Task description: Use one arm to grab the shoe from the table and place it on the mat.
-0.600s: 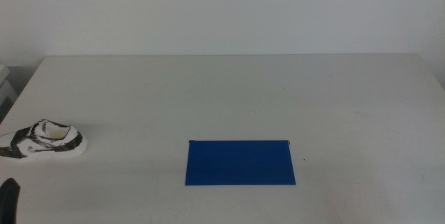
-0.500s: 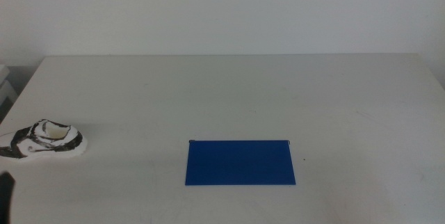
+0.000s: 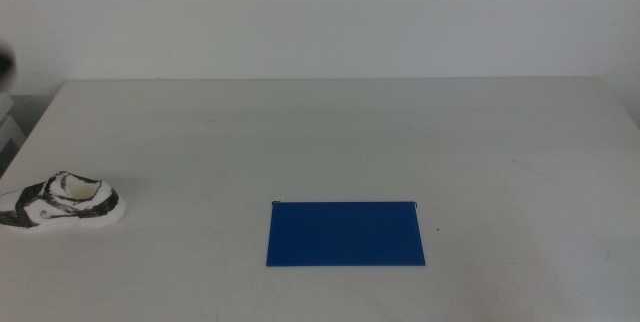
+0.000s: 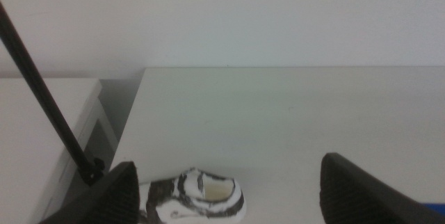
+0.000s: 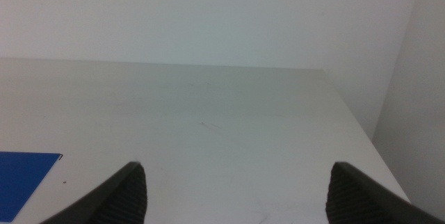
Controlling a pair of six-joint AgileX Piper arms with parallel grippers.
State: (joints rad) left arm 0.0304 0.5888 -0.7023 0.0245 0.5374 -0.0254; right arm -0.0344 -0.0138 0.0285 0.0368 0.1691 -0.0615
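Note:
The shoe (image 3: 62,202), white with black marbled patches, lies on its sole at the left edge of the table (image 3: 330,132). The blue mat (image 3: 345,233) lies flat near the table's front middle, well to the right of the shoe. My left gripper (image 4: 227,168) hangs open above the table, and the shoe (image 4: 201,197) shows low between its jaws, apart from both. In the middle view only a dark bit of the left arm (image 3: 5,62) shows at the left edge. My right gripper (image 5: 236,168) is open and holds nothing; a corner of the mat (image 5: 21,172) shows beside it.
A white cabinet (image 4: 42,126) stands just off the table's left edge, with a thin black cable (image 4: 42,92) slanting across it. The table's right edge (image 5: 361,140) drops off beside a pale wall.
The dark gripper tip at the middle view's bottom-left corner has gone, and a dark bit now shows higher up on the left edge. Shoe and mat have not moved.

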